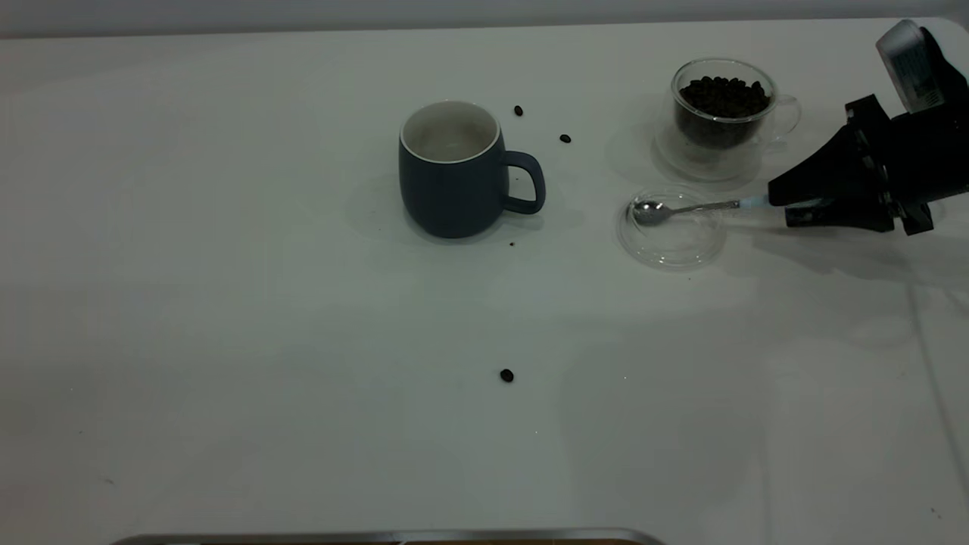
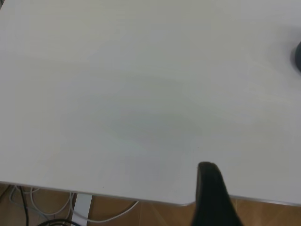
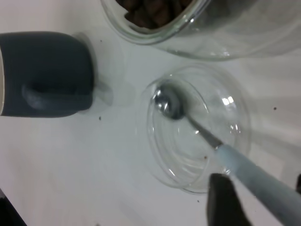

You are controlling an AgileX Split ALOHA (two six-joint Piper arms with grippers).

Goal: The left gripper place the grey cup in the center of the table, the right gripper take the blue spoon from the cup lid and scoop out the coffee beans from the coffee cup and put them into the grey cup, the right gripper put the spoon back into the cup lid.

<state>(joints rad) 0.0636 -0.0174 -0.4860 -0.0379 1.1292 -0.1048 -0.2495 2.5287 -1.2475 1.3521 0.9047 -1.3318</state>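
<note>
- Nearest the camera in the exterior view: one stray coffee bean alone on the white table, well apart from everything else.
- Mid-table: grey cup stands upright, handle toward the right arm's side, inside looks pale and empty (interior bottom hard to read). Tiny dark crumb just beside its base.
- Right of the cup, clear of it: transparent cup lid lying flat, with the spoon bowl resting inside it.
- Blue spoon runs from the lid out toward the right gripper; pale blue handle sits between the black fingers, which are opening around it (handle end hidden by the fingers).
- Farther back: two more loose beans on the table between the grey cup and the glass coffee cup.
- Coffee cup is clear glass, upright, full of beans, just behind the lid.
- Left gripper: wrist view shows only one dark finger over bare table near its edge; can't tell whether the claw is apart or together.
</note>
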